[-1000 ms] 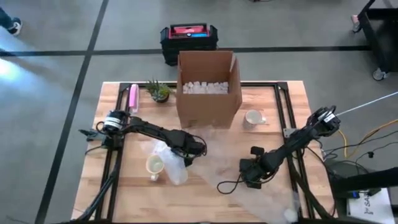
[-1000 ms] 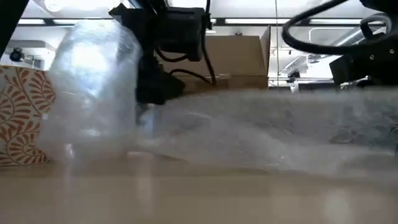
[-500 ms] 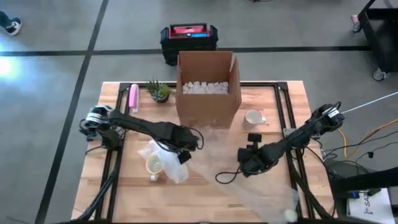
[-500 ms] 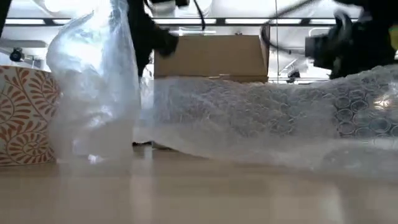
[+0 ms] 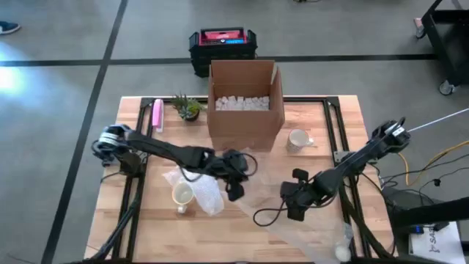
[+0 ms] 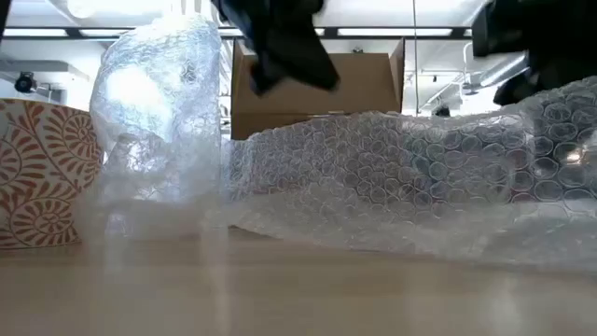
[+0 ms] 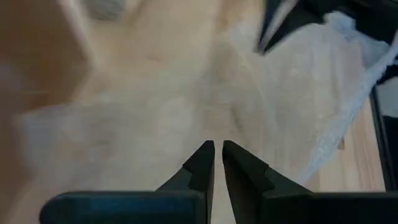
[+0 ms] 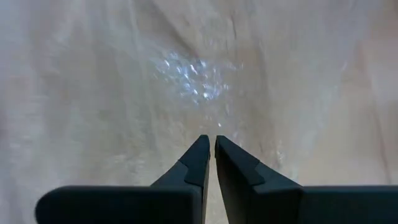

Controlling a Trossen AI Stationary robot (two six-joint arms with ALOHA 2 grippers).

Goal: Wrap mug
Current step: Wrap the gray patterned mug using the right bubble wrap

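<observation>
Left hand [image 5: 236, 192] sits near table centre, fingers [image 7: 205, 163] drawn almost together with only a slit between them and nothing visibly pinched; it hovers over the clear bubble-wrap sheet [image 5: 293, 220], just right of the bundled part. Left of this hand, close by, stands the cream mug with the orange leaf pattern [image 5: 181, 194], upright with its mouth facing up and a loose hump of the wrap [image 5: 204, 192] draped over its right flank; in the low view the patterned mug [image 6: 42, 173] pokes out bare on the left of the hump. Right hand [image 5: 295, 207] is farther right on the flat spread of the sheet, its fingers [image 8: 200, 163] likewise narrowed to a slit, tips down at the wrap; whether they pinch the film I cannot tell. Judgement: left arm is nearer the mug, so the next fold would travel leftward over it. Beyond: a second plain mug [image 5: 297, 139], the open cardboard box [image 5: 246, 106], wooden table [image 5: 157, 227].
</observation>
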